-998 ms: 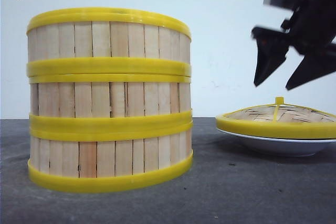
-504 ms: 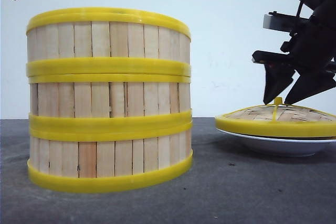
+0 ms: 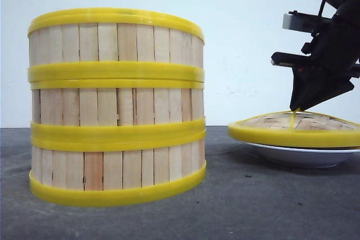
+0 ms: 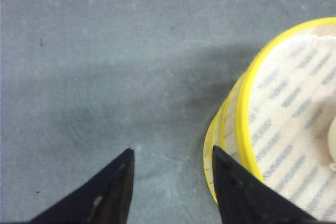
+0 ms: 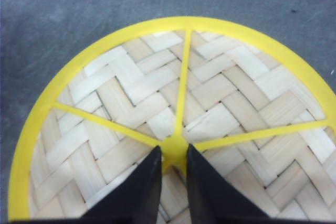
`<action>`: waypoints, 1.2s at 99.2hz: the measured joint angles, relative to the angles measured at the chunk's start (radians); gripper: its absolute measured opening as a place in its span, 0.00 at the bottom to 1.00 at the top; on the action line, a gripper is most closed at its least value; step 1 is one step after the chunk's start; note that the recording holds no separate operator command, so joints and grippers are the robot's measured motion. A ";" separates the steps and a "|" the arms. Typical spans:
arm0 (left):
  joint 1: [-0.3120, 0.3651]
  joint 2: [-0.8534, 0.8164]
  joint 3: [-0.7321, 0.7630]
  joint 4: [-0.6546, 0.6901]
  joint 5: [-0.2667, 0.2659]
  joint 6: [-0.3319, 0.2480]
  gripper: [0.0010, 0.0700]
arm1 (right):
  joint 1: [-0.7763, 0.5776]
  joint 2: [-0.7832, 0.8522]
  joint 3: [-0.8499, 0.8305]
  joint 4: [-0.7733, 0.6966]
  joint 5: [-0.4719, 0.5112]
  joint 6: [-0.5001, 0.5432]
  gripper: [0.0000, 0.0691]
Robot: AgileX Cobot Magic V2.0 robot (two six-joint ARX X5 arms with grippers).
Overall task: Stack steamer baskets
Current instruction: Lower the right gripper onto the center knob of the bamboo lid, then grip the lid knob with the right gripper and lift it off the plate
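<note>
Stack: three steamer baskets piled at frame left, slatted wood walls, yellow rims.
Lid: woven bamboo lid with yellow rim, on white plate, lower right; clear gap to the stack.
Right gripper: jaws narrow, pinching the lid's yellow centre knob.
Left gripper: jaws wide, holding nothing, beside the stack's rim.
Surface: dark grey matte table; pale wall behind.
</note>
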 joint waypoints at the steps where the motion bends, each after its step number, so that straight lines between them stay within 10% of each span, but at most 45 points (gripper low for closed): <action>1: 0.001 0.000 0.000 0.001 0.000 0.000 0.39 | 0.000 -0.003 0.002 -0.004 -0.001 0.000 0.09; 119: 0.109 0.000 0.000 0.016 -0.001 0.023 0.39 | 0.437 0.111 0.824 -0.564 -0.157 -0.098 0.09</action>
